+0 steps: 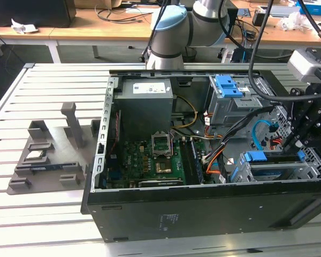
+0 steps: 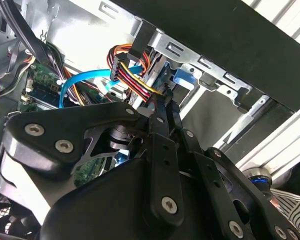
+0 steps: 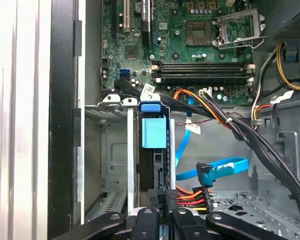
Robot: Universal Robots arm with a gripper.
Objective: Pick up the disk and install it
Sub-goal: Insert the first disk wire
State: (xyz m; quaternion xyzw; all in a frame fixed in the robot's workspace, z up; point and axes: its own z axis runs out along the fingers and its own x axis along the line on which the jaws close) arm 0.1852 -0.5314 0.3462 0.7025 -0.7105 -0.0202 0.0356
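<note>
The blue-framed silver metal disk (image 3: 154,150) is seen on edge, seated in the grey metal drive cage (image 3: 107,170) of the open black computer case (image 1: 203,214) — in the first wrist view. The black gripper (image 2: 162,107), fingers pinched together, is shown beside a multicoloured power connector (image 2: 132,77) — in the second wrist view.

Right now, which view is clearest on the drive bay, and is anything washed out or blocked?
First wrist view: evenly lit and sharp on the disk standing in the drive cage. Second wrist view: the gripper body, dark and close, blocks the lower half, and the table slats are washed out. Exterior view: the case front wall hides the bay's lower part.
</note>
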